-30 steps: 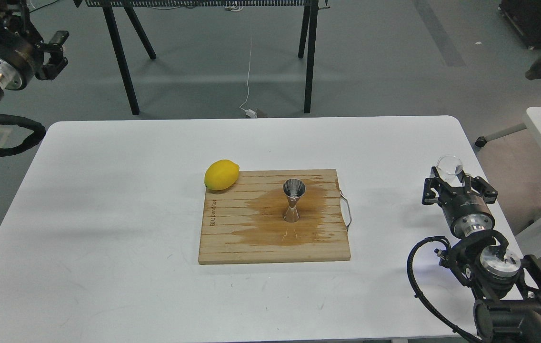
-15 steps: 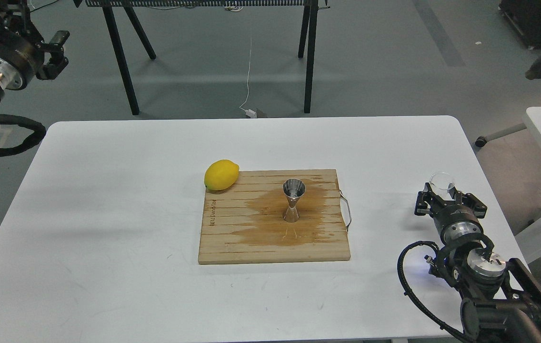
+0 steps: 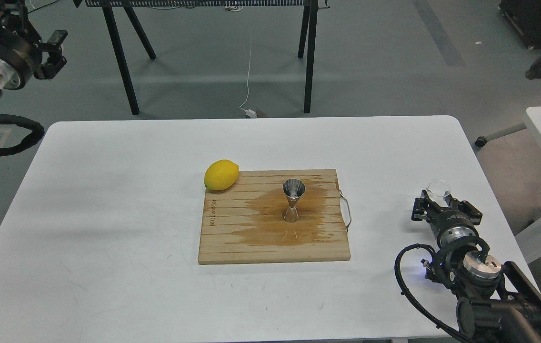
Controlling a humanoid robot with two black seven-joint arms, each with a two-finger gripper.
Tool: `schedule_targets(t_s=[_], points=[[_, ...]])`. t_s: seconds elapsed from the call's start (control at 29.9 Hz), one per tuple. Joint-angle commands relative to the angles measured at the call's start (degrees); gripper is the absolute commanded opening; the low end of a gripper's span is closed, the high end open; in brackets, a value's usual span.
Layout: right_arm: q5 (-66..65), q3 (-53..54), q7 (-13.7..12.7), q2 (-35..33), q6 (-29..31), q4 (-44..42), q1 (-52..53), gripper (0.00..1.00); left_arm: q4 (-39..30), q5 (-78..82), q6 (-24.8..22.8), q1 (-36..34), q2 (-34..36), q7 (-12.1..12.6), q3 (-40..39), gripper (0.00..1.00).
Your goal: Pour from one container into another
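1. Our largest worry is the glass cup (image 3: 438, 187) at our right gripper (image 3: 442, 202). The cup sits at the gripper's tip, near the right edge of the white table (image 3: 108, 190), well apart from everything else. We judge the fingers are closed around it, though they are dark and seen nearly end-on, so how firm the hold is, and whether the cup rests on the table, we cannot tell. A loose hold on smooth glass could let it slip, and so near the edge it could roll off.
2. Next is the metal jigger (image 3: 293, 200), which stands upright near the middle of the wooden board (image 3: 232, 238). It is narrow at the waist and looks easy to tip; a bump from the cup or gripper would knock it over.
3. A dark wet stain (image 3: 270, 224) spreads on the board around the jigger's foot. Its mouth is small, so a pour from too high or off-centre would likely add to it.
4. The lemon (image 3: 221, 175) lies at the board's far left corner, away from the path between cup and jigger; nothing stands in that path.
5. Our left gripper (image 3: 54, 52) is raised far off beyond the table's left corner; it is open.
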Motion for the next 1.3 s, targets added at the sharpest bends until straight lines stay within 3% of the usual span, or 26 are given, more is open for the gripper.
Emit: schedule_targets(t_s=[0.0,0.07,0.2,0.57,0.74,1.0,1.27], points=[[0.0,0.0,0.0,0.0,0.0,-0.2,0.0,0.57,0.0,0.0,0.0,0.0,0.0,-0.1,0.1,0.99],[0.0,0.0,0.1,0.1,-0.2,-0.2,0.0,0.77,0.0,0.0,0.0,0.0,0.0,0.0,0.1,0.99],[0.6,0.1,0.1,0.5,-0.3,-0.2,0.0,0.94,0.0,0.0,0.0,0.0,0.0,0.0,0.1,0.99],[1.1,-0.4,0.0,0.5,0.1,2.6,-0.5,0.97,-0.1,0.0,0.0,0.0,0.1,-0.1,-0.1,0.99],[1.1,0.1,-0.2,-0.9,0.1,10.7,-4.4,0.97,-0.1,0.0,0.0,0.0,0.0,-0.2,-0.2,0.99],[0.7,-0.5,0.0,-8.4,0.4,19.0,-2.2,0.97,-0.1,0.0,0.0,-0.7,-0.2,-0.4,-0.1,0.99],[-1.8,-9.4,0.0,-19.0,0.7,16.7,12.0,0.97,0.2,-0.4,-0.2,0.1,-1.8,-0.9,-0.2,0.99]])
